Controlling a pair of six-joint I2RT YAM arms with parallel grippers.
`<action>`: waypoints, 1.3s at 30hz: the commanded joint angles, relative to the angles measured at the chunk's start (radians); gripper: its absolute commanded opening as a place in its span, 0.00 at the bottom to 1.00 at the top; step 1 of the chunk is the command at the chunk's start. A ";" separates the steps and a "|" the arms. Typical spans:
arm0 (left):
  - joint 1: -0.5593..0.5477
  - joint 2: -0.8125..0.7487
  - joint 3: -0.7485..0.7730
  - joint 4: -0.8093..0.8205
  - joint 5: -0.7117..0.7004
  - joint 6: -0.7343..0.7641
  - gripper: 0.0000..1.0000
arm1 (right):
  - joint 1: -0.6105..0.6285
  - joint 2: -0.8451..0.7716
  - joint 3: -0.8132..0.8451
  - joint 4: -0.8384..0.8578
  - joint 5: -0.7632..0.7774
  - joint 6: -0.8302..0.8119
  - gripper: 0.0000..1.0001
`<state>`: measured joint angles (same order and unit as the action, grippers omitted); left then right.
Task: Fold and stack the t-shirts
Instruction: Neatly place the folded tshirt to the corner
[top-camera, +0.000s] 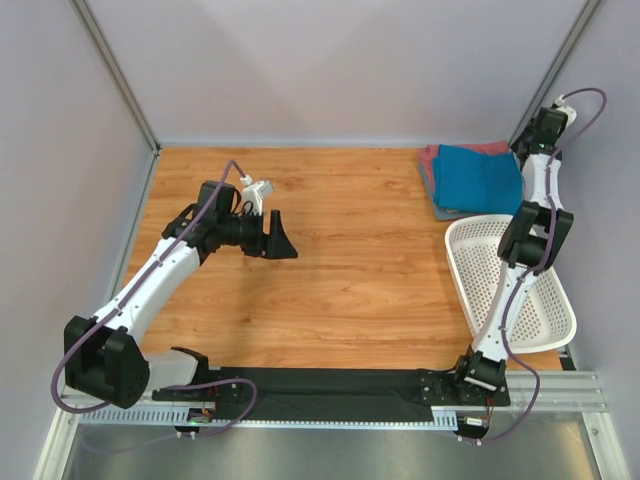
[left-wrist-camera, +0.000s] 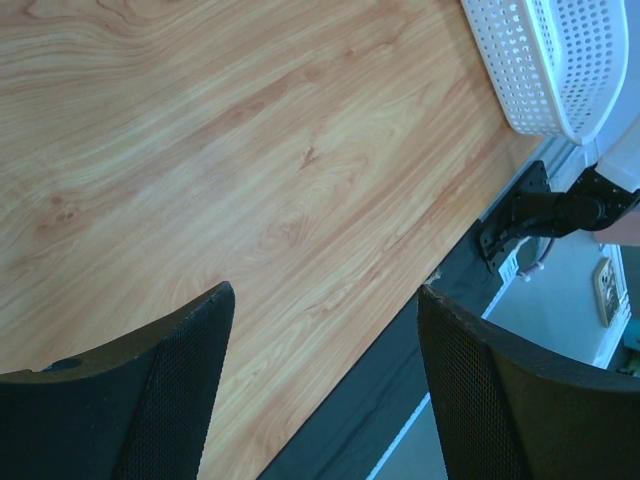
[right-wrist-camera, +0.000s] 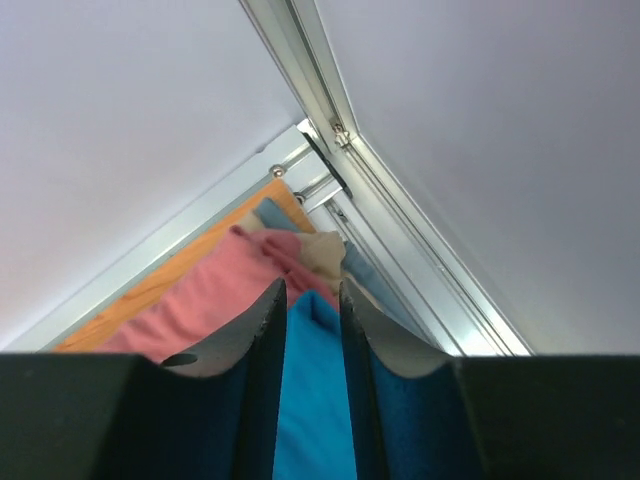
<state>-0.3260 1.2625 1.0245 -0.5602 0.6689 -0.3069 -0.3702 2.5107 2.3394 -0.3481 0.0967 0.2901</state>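
Observation:
Four folded t-shirts lie stacked at the far right corner of the table: the teal-blue one (top-camera: 480, 178) on top, the salmon-red one (top-camera: 432, 160) under it, the beige and grey-blue ones (top-camera: 447, 212) showing at the stack's edge. My right gripper (top-camera: 532, 140) is at the stack's far right end. In the right wrist view its jaws (right-wrist-camera: 313, 290) stand nearly together with teal-blue cloth (right-wrist-camera: 310, 400) between them; salmon-red cloth (right-wrist-camera: 200, 300) and a strip of grey-blue cloth (right-wrist-camera: 366, 266) lie beyond. My left gripper (top-camera: 278, 240) is open and empty above bare wood, also in the left wrist view (left-wrist-camera: 325, 300).
A white perforated basket (top-camera: 470, 240) stands at the right, near side of the stack, also in the left wrist view (left-wrist-camera: 540, 120). Grey walls and metal frame posts (right-wrist-camera: 400, 200) close in the corner behind the stack. A black strip runs along the table's near edge (top-camera: 320, 390).

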 joint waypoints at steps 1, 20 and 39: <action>-0.002 -0.058 0.019 0.020 0.009 0.012 0.80 | -0.007 -0.203 -0.035 -0.072 0.015 0.024 0.30; -0.002 -0.052 0.022 0.017 0.020 0.017 0.81 | -0.136 0.002 0.055 -0.051 -0.509 -0.051 0.49; -0.001 0.011 0.039 0.014 0.034 0.012 0.79 | -0.138 0.053 0.017 0.043 -0.568 -0.134 0.13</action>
<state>-0.3260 1.2682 1.0245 -0.5587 0.6804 -0.3073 -0.4812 2.5793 2.3734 -0.3782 -0.4667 0.1616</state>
